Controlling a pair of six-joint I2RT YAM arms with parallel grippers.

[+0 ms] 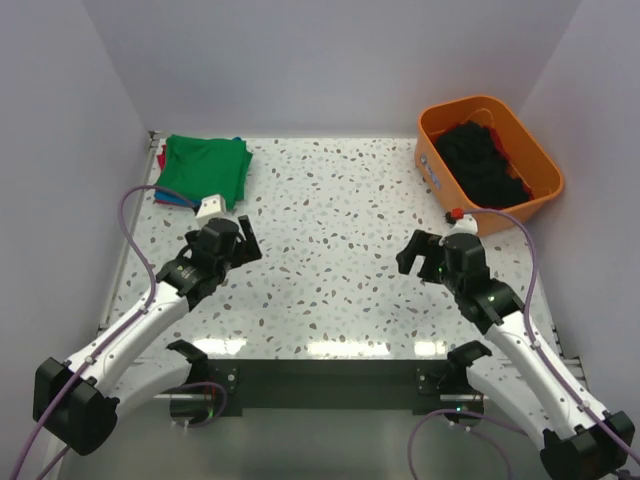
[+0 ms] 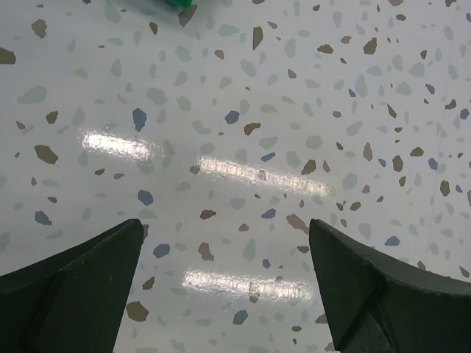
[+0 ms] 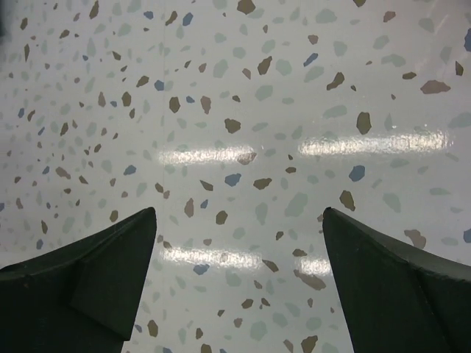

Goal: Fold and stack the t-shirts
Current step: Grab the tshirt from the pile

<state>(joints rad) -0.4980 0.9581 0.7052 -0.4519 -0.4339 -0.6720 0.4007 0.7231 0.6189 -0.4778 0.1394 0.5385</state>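
From above, the speckled bench (image 1: pixel 330 230) carried a folded stack in its far left corner. A green t-shirt (image 1: pixel 205 168) lay on top, and slivers of red cloth (image 1: pixel 160 157) and blue cloth (image 1: pixel 172 199) showed beneath it along the stack's left and near edges. A small white object (image 1: pixel 210 207) showed above the stack's near edge; it was the left arm's wrist camera mount. In the far right corner stood the orange tub (image 1: pixel 540 165), with a crumpled black t-shirt (image 1: pixel 482 160) heaped inside it.

The left gripper (image 1: pixel 248 240) hung over the left half of the bench, just on the near side of the stack, and pointed toward the middle. The right gripper (image 1: pixel 412 252) hung over the right half, on the near side of the tub, and faced it from the other side. The two were well apart, with bare bench top between them.

The left wrist camera showed the two dark fingers (image 2: pixel 81 287) spread wide over the bare speckled surface with nothing between them. A scrap of green cloth just touched the top edge of that picture.

The right wrist camera showed the same on that side: the fingers (image 3: pixel 390 279) stood wide apart and gripped nothing. Only the bench top and its ceiling-light glare lay beneath them.
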